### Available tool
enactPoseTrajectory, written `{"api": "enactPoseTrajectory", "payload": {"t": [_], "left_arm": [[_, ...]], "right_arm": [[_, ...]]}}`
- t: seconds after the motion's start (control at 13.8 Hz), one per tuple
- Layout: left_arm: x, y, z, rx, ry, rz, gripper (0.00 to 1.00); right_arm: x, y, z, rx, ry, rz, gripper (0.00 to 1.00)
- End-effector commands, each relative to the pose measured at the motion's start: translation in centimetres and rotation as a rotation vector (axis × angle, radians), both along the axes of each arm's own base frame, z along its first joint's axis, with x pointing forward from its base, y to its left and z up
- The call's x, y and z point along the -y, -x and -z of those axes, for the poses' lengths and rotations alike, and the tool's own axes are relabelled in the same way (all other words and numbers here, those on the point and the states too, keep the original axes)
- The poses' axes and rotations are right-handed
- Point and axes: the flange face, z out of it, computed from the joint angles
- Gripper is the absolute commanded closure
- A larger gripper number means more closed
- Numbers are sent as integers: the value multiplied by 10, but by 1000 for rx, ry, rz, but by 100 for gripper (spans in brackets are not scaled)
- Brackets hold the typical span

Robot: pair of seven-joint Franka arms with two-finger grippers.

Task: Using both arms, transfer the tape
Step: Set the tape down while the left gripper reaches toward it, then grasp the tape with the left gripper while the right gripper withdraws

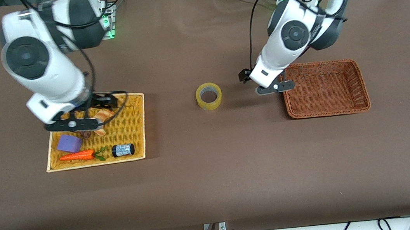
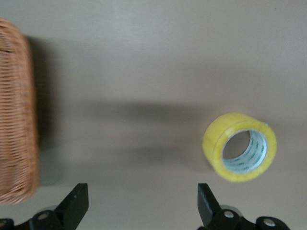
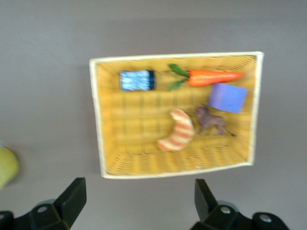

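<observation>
1. Front view shows the tape (image 1: 209, 96) lying on the brown table (image 1: 213, 184), between the yellow tray (image 1: 140, 127) and the brown basket (image 1: 357, 84), free of both my hands.
2. My left gripper (image 1: 275, 87) hangs by the basket's edge, fingers spread wide, holding nothing.
3. My right gripper (image 1: 72, 125) hovers over the tray, equally wide and empty.
4. Risk, as I judge it: the smooth roll could skid or tip if my left fingers close off-centre on its wall.
5. Lowering carelessly, the left arm might clip the basket rim.
6. In the tray: carrot (image 1: 77, 155), purple block (image 1: 69, 143), croissant (image 3: 176, 131), toy lion (image 3: 212, 122), small can (image 1: 123, 150). Nothing blocks the tape.
</observation>
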Motion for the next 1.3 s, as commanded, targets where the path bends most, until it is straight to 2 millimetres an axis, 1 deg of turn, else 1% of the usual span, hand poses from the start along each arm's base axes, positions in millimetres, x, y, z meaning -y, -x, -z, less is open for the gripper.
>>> {"api": "enactPoseTrajectory", "payload": {"t": [0.0,0.07,0.14,0.22,0.29,0.36,0.43,0.51,0.65,0.72,0.8,0.87,0.94,1.01,1.08,1.16,1.23], "left_arm": [[27,-4,51,3,44,-35,0],[38,-3,63,1,84,-75,0],[53,2,75,-6,113,-97,0],[61,5,83,-12,128,-115,0],[68,4,88,-11,135,-128,0],[74,3,90,-9,137,-143,0],[80,7,95,-17,133,-147,0],[85,11,99,-23,128,-140,0],[95,22,109,-34,114,-109,0],[94,23,118,-46,107,-111,0],[98,19,119,-43,115,-114,0],[102,17,123,-47,117,-114,0],[105,19,128,-41,115,-109,0],[110,21,128,-12,126,-104,0],[112,25,136,-16,121,-100,0],[111,25,138,-18,119,-102,4],[111,27,142,-25,115,-99,22]], "right_arm": [[56,5,-14,-57,-58,11,0],[82,3,-20,-63,-82,62,0],[98,2,-23,-61,-96,83,0],[109,0,-26,-55,-109,95,0],[116,0,-29,-48,-122,108,0],[118,-1,-28,-48,-118,112,0],[119,-2,-27,-48,-113,114,0],[127,-3,-28,-44,-115,125,0],[144,-5,-29,-43,-133,122,0],[153,-6,-27,-53,-149,123,0],[180,-8,-27,-48,-192,149,0],[186,-8,-24,-48,-224,138,0],[193,-5,-24,-41,-210,124,0],[200,1,-23,-26,-170,109,0],[211,8,-20,9,-165,117,0],[225,18,-31,79,-180,138,0],[235,30,-46,142,-179,145,0]]}}
